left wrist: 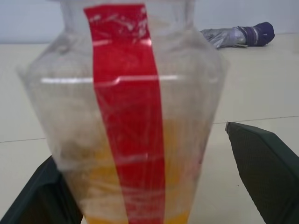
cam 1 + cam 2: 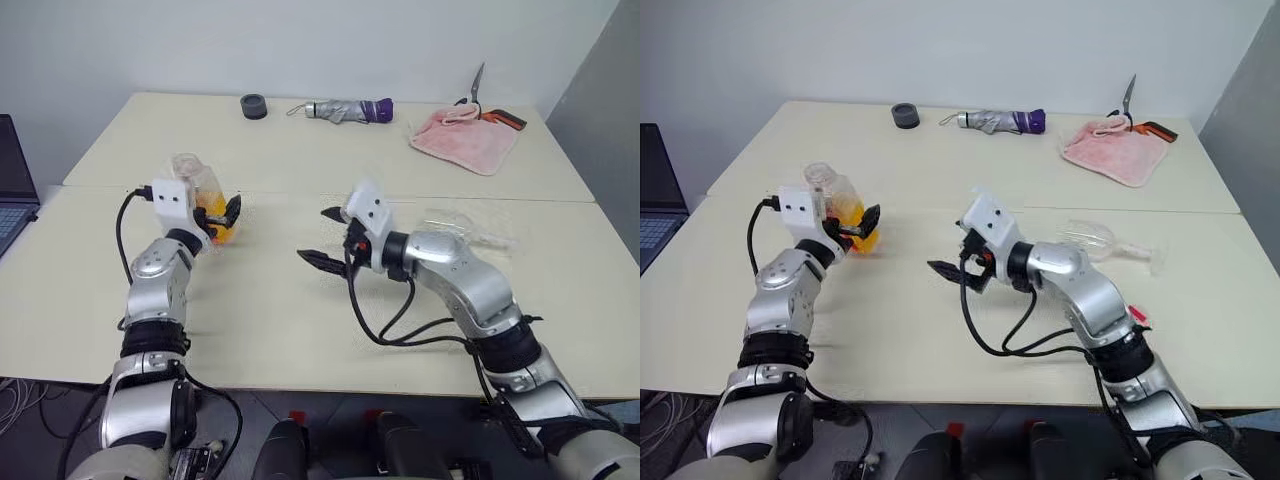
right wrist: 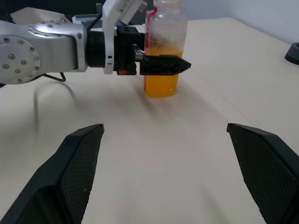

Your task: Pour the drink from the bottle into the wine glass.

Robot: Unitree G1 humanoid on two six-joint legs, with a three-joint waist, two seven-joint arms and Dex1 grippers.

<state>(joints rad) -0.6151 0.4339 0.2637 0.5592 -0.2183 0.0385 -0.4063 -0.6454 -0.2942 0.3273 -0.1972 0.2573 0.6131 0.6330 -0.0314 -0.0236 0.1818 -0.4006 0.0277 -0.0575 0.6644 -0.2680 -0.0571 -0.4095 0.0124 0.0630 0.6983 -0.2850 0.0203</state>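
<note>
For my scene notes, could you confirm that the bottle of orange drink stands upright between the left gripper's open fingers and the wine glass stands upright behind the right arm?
One detail is off: the wine glass is not standing; it lies on its side on the table behind the right arm, as the right eye view shows. The rest holds: the bottle of orange drink stands upright between the left gripper's open fingers.

Looks like an office or lab test room. Two plain cream counters [image 2: 300, 330] pushed together against a bare white wall [image 2: 300, 40]. Laptop [image 2: 12, 190] at the left edge, loose cables on the floor under it. Props scattered along the far counter: folded umbrella [image 2: 350, 110], black tape roll [image 2: 254, 105], pink towel [image 2: 465, 138], scissors [image 2: 478, 85]. No home or kitchen fittings.
</note>
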